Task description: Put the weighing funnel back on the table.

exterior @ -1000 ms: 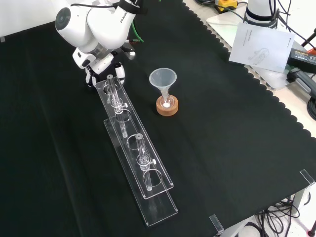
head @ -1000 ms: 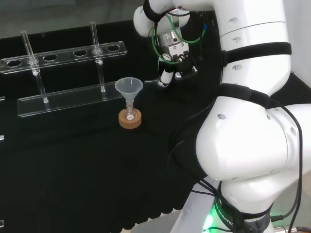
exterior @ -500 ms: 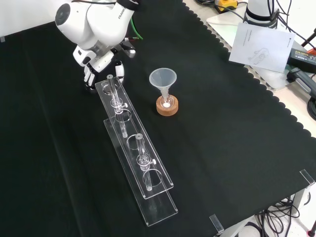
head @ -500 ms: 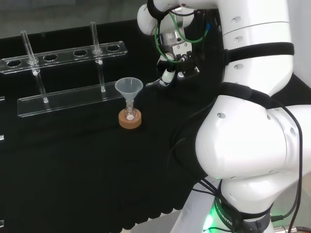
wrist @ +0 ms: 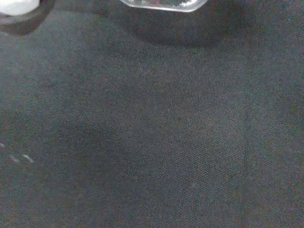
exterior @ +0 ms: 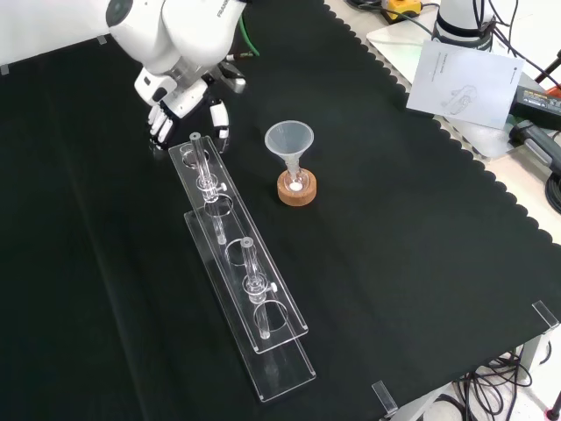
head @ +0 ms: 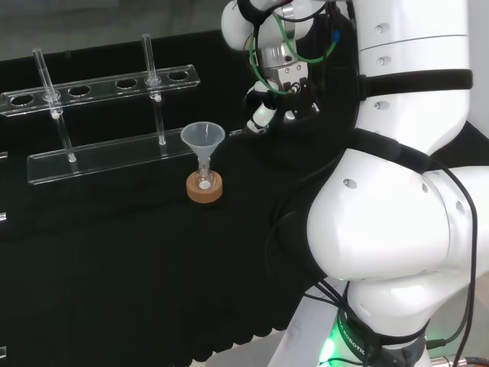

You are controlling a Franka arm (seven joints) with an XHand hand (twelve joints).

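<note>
1. Black cloth point(head: 114, 267) covers the bench in the head view. Bare room is seen across the left of its near half, in front of the cork ring point(head: 205, 189).
2. A clear rack point(head: 99, 157) with two upright tubes point(head: 155, 84) is set along the far side. The funnel point(head: 202, 139) is stood mouth up in a small flask on the cork ring, just in front of the rack's right end.
3. The hand point(head: 275, 103) is hung above the cloth to the right of the funnel, apart from it. The view's right is taken up by the arm's white links point(head: 397, 229).
4. In the front view the hand is placed at the upper left, over the far end of the rack and left of the funnel. Wide bare cloth is left on both sides of the rack.
5. The cloth's scalloped edge is shown running down the right, with two small clear brackets point(exterior: 543, 313) at the near corner.
6. A paper sheet point(exterior: 463, 79) beyond that edge is printed with lines and a drawing too small to be read. Dark lettering on the arm's link is partly cut off.
7. In the wrist view the weighing funnel point(wrist: 164, 4) is seen as a clear rounded piece close to the palm, with its shadow thrown on the cloth.
8. Whether that piece is gripped or laid on the cloth cannot be told.
</note>
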